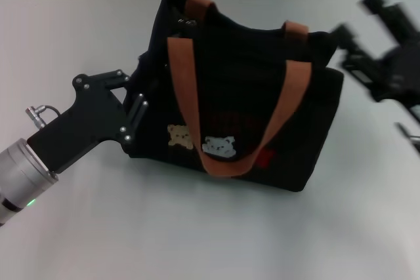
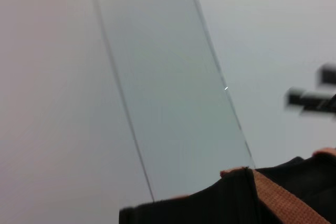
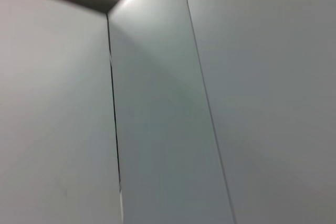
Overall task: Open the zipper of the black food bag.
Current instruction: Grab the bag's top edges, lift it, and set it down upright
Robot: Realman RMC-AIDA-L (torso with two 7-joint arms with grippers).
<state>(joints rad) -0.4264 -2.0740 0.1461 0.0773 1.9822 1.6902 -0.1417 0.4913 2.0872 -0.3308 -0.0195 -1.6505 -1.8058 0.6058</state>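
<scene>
The black food bag (image 1: 243,103) stands mid-table, leaning, with two orange-brown handles and two bear patches on its front. A small silver pull tab of the zipper (image 1: 186,25) shows at the bag's top left end; the zipper line itself is lost in the dark fabric. My left gripper (image 1: 136,108) is pressed into the bag's left end and shut on the fabric there. To the upper right of the bag, apart from it, my right gripper (image 1: 362,21) hangs blurred with its fingers spread open and empty. The left wrist view shows the bag's top edge (image 2: 231,198) and the right gripper (image 2: 311,99) farther off.
The bag rests on a white table (image 1: 131,227). Grey wall panels (image 3: 157,129) stand behind the table; the right wrist view shows them and a bright light.
</scene>
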